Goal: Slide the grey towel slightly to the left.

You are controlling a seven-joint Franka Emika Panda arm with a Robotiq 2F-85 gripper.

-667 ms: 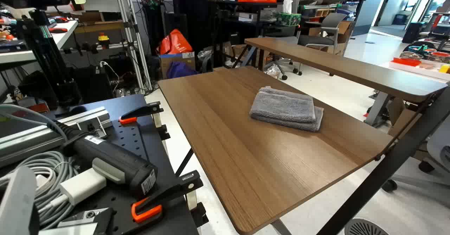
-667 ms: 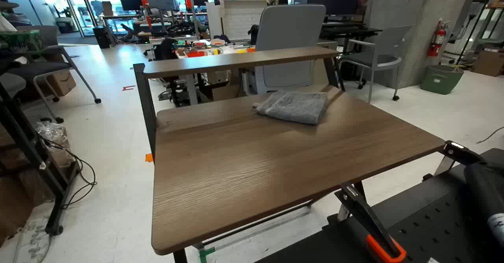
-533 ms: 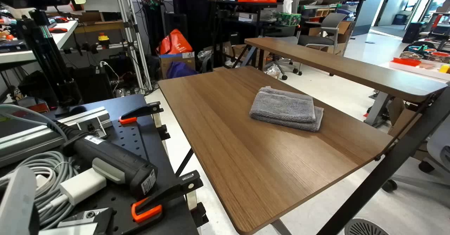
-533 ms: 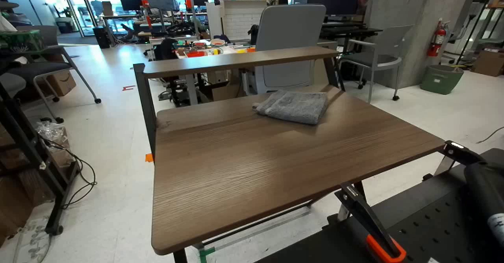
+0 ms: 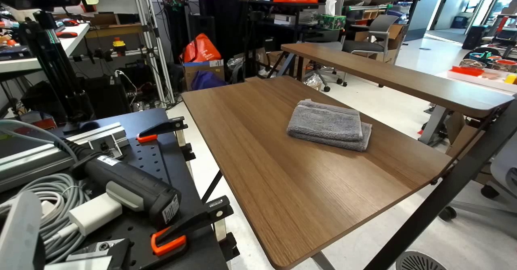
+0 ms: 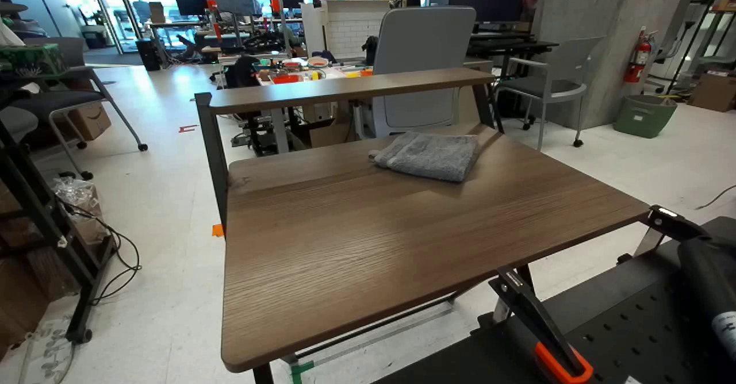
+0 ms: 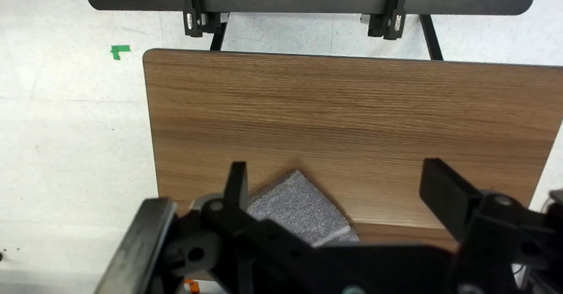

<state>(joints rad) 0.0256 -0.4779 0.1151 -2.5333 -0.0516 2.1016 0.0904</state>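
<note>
Grey towel (image 5: pixel 329 122): folded, lying flat on the brown wooden tabletop (image 5: pixel 258 140). In an exterior view it's at about 1 o'clock from the tabletop's middle, lower layer peeking out at 4 o'clock. Wrist view has it toward 7 o'clock, one corner pointing at 12, pale band across it, rest hidden behind the gripper (image 7: pixel 338 181).

Pincer state: wide, fingers well spread, apart from the towel.

Outward from the towel, exterior view: raised wooden shelf (image 5: pixel 396 76) at 2 o'clock. Black bench (image 5: pixel 141 117) at 8 to 9, two black-and-orange clamps (image 5: pixel 204 217) on its edge facing the tabletop. On the bench: black handheld device (image 5: pixel 129 183) with barcode label, coiled grey cable (image 5: pixel 66 189), white block (image 5: pixel 97 213).

In an exterior view: grey chair back (image 6: pixel 425 45) at 12 o'clock, red extinguisher (image 6: pixel 639 62) at 2, green bin (image 6: pixel 644 116) between 2 and 3.

Wrist view: green tape (image 7: pixel 116 49) on the floor (image 7: pixel 66 153) near the tabletop's 10 o'clock corner.
</note>
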